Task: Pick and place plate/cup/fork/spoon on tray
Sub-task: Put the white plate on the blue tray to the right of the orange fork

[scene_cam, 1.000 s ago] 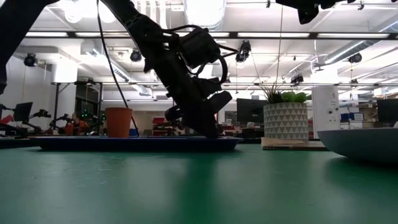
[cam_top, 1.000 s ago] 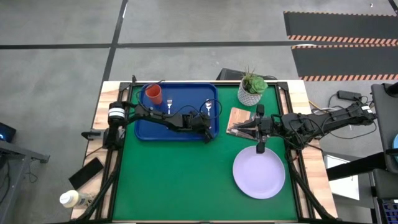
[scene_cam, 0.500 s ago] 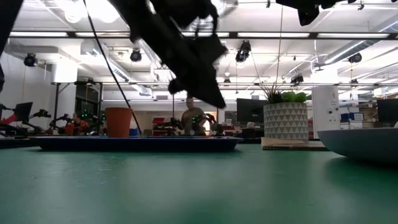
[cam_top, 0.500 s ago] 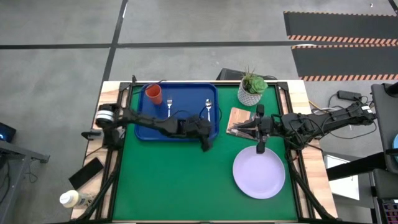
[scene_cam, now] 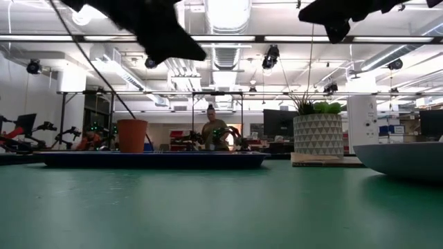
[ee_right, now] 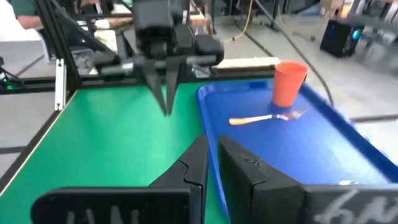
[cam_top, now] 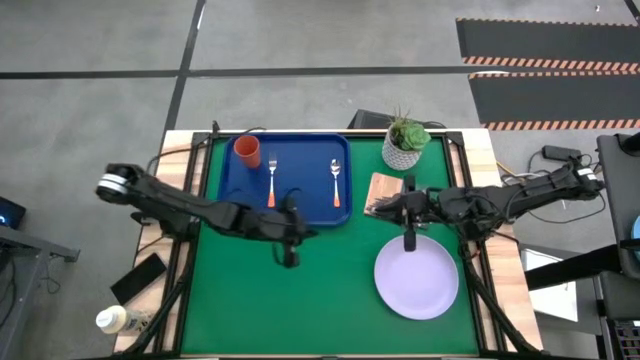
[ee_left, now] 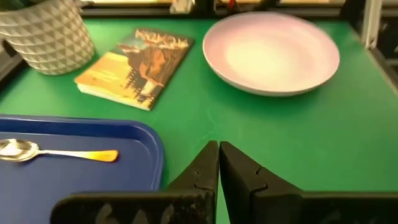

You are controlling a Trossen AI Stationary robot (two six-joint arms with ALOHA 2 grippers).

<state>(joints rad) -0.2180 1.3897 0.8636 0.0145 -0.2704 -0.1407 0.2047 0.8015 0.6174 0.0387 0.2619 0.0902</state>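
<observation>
The plate (cam_top: 417, 279) rests on the mat, off the tray (cam_top: 222, 203). It lies at 5 o'clock from the right gripper (cam_top: 408, 243), just beside it; jaws nearly closed, empty. The left gripper (cam_top: 289, 259), closed and empty, is well apart, making the right arm nearer.

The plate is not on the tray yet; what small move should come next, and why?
Probably the right gripper, shut and empty above the plate's far rim, should open and lower onto that rim. The cup, fork and spoon already lie on the tray.

Cup (cam_top: 247, 151), fork (cam_top: 271, 181), spoon (cam_top: 336, 181) on tray (cam_top: 300, 205); plate (cam_top: 417, 279) off
</observation>
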